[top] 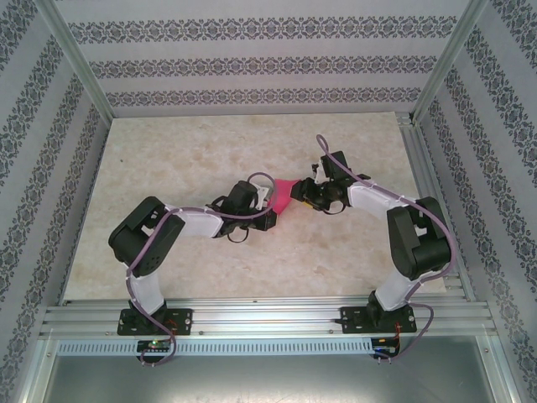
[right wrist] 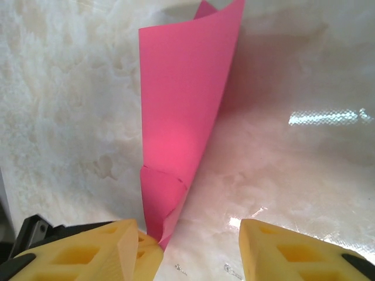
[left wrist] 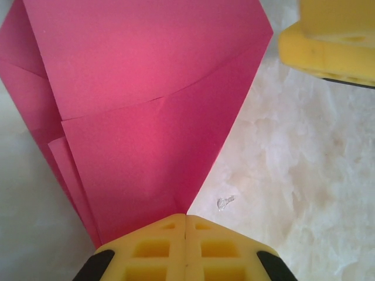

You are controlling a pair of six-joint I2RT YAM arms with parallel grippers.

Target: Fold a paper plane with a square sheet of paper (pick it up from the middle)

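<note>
Your thin, floppy sheet of paper (left wrist: 146, 117) can tear easily; left jaws pinch its tip, right jaws stand apart, so grab the fold gently.

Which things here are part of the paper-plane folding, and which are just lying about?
Job in hand: partly folded pink paper; left tool, shut on its point; right tool, open beside it.
Lying about: small clear fleck on the table.
</note>
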